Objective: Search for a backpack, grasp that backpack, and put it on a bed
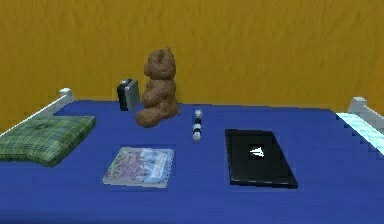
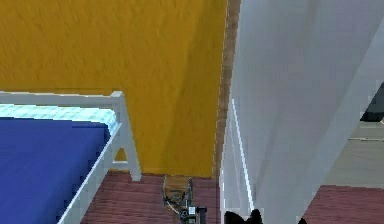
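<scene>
Several items lie on the bed [image 1: 200, 172]: a green pillow [image 1: 45, 138], a dark boxy thing [image 1: 127, 95] too small to confirm as the backpack, a teddy bear [image 1: 157, 90], a book [image 1: 139, 166] and a laptop [image 1: 259, 157]. Treat the search as unfinished and approach that dark thing slowly. In the arm side view, the gripper [image 2: 181, 194] sits low near the floor, and whether it holds anything cannot be told.
</scene>
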Motion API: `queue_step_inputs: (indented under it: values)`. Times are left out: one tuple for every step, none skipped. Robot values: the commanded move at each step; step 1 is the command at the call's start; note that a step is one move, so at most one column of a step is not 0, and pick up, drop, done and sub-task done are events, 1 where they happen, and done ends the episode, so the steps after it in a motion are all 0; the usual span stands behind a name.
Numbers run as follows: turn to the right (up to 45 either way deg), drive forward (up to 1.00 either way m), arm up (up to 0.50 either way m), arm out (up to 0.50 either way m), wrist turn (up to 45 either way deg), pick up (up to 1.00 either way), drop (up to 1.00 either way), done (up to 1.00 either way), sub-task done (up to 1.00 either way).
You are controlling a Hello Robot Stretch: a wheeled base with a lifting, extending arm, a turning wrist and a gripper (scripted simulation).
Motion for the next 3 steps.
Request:
queue_step_inputs:
  values:
    - [0.0, 0.0, -0.3, 0.0, 0.0, 0.0, 0.0, 0.0, 0.0]
    - [0.0, 0.0, 0.0, 0.0, 0.0, 1.0, 0.0, 0.0, 0.0]
    - [0.0, 0.0, 0.1, 0.0, 0.0, 0.0, 0.0, 0.0, 0.0]
